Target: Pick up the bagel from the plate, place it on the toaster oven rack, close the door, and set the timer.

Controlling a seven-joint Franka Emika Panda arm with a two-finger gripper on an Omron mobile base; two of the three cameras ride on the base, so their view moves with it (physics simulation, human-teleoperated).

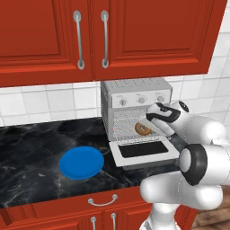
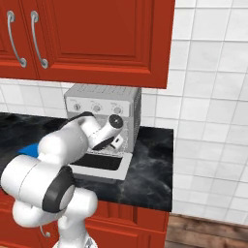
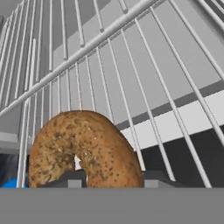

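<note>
A seeded golden-brown bagel (image 1: 143, 129) hangs inside the open toaster oven, and my gripper (image 1: 147, 126) is shut on it. In the hand view the bagel (image 3: 83, 148) stands on edge between the two dark fingertips (image 3: 70, 178), with the gripper (image 3: 111, 178) just over the silvery toaster oven rack (image 3: 131, 87). Whether the bagel touches the bars I cannot tell. The door (image 1: 143, 150) lies folded down flat in front of the oven, glass facing up. The blue plate (image 1: 81, 162) sits bare on the black counter, left of the door.
Three knobs (image 1: 142, 100) line the oven's top panel above the opening. Red wall cabinets (image 1: 90, 36) hang overhead. My own arm (image 2: 68, 145) hides most of the oven's mouth in the right base view. The counter ends right of the oven (image 2: 155, 169).
</note>
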